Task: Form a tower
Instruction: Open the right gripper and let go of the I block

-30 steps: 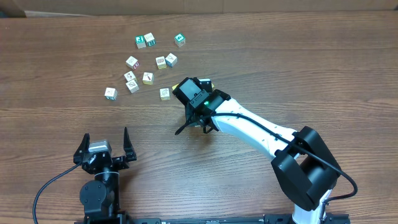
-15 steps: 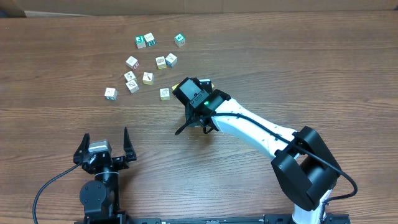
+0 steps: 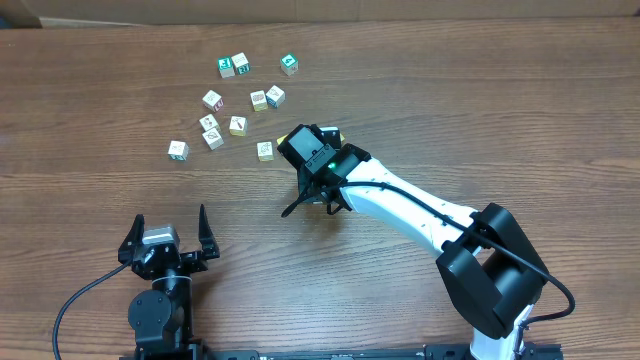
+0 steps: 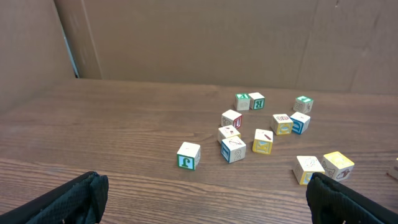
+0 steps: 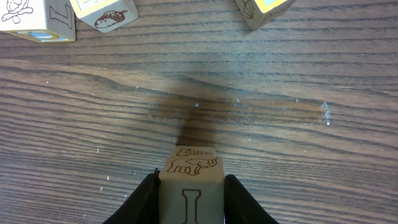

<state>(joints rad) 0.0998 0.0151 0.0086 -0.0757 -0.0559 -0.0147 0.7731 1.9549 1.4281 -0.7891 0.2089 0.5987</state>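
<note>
My right gripper (image 5: 189, 190) is shut on a pale wooden cube (image 5: 189, 171) that bears an elephant drawing and a letter I, low over the table. A finger presses each side of the cube. From overhead, the right wrist (image 3: 312, 148) covers this cube and the gripper's fingers. The held cube sits on another cube, forming a small tower. My left gripper (image 3: 168, 235) rests open near the front edge with nothing between its fingers (image 4: 74, 199).
Several loose cubes (image 3: 238, 125) lie scattered at the back left of the table, some green-marked (image 3: 289, 64). A yellow cube (image 4: 337, 165) and a pale one (image 4: 309, 169) sit close to the right wrist. Cardboard walls (image 4: 186, 37) stand behind the table.
</note>
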